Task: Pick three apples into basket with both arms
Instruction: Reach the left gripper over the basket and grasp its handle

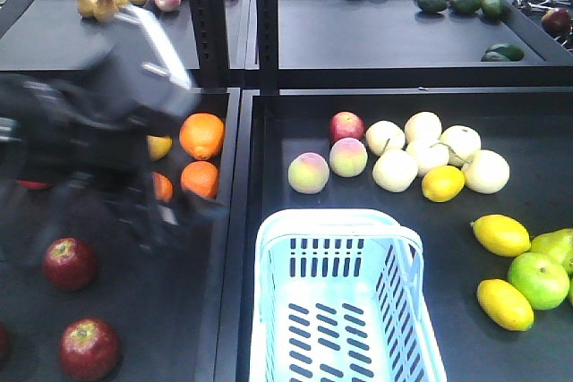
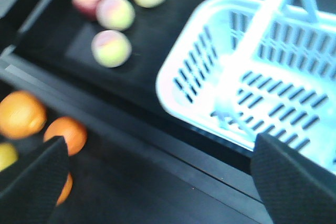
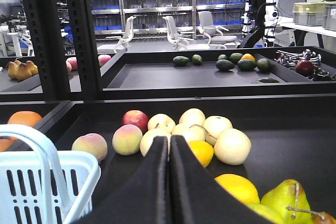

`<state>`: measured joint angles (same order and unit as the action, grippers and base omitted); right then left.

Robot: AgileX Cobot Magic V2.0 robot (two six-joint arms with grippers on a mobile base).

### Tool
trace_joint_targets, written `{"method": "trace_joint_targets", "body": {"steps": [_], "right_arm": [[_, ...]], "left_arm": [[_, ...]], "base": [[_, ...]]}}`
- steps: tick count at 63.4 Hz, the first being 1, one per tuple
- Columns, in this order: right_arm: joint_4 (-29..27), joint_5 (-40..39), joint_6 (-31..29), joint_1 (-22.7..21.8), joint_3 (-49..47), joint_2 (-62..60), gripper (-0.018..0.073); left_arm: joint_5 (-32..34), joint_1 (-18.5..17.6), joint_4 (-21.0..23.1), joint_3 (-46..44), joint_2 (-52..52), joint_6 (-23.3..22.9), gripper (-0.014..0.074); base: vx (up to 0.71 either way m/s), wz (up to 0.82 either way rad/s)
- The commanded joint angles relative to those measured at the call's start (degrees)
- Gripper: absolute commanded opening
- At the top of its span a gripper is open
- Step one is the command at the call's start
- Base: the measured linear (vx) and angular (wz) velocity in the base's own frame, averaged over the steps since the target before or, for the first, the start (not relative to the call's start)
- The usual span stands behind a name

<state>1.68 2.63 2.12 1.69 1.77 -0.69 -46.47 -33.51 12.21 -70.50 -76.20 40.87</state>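
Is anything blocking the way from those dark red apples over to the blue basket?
Only the raised black tray walls, which run between the apples in the left tray and the basket in the right one. The fruit would probably have to be lifted over them. No other fruit lies on that path.

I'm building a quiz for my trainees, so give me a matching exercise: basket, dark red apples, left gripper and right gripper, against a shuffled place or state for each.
Column one
1. basket
2. dark red apples
3. left gripper
4. right gripper

Column two
A. shut, holding nothing
B. in the tray with the oranges
C. holds no fruit
D. open, holding nothing

Pairs: 1-C, 2-B, 3-D, 4-A
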Motion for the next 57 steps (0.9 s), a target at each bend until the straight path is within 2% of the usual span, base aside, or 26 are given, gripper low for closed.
{"method": "trace_joint_targets", "body": {"steps": [1,7,13,27,45,57], "right_arm": [[0.12,-4.23,-0.47,-0.38,0.65,-0.07,-0.0009],[0.12,-4.23,-0.47,-0.38,0.65,-0.07,-0.0009],[0.12,-4.23,-0.47,-0.38,0.65,-0.07,-0.0009],[0.12,-4.23,-0.47,-0.38,0.65,-0.07,-0.0009],[0.12,-4.23,-0.47,-0.38,0.65,-0.07,-0.0009],[0.12,-4.23,-0.47,-0.38,0.65,-0.07,-0.0009]], "left_arm": [[1.99,-4.93,-3.98,-4.0,-2.7,0.27,0.0647],[1.99,-8.92,-8.63,-6.28,-7.41,0.14,0.0644],[2.19,-11.6,-11.16,-8.41,-11.37,-0.28,0.0641],[1.57,-14.93,-17.96,-13.69,-20.23,-0.33,0.0627],[-2.61,-14.94,-19.65,-21.17,-29.89,-0.76,0.0594],[-3.88,-14.94,-19.65,-24.17,-32.4,-0.86,0.051]], "base": [[0.0,0.0],[0.0,0.0],[0.0,0.0],[0.0,0.0],[0.0,0.0],[0.0,0.0]]}}
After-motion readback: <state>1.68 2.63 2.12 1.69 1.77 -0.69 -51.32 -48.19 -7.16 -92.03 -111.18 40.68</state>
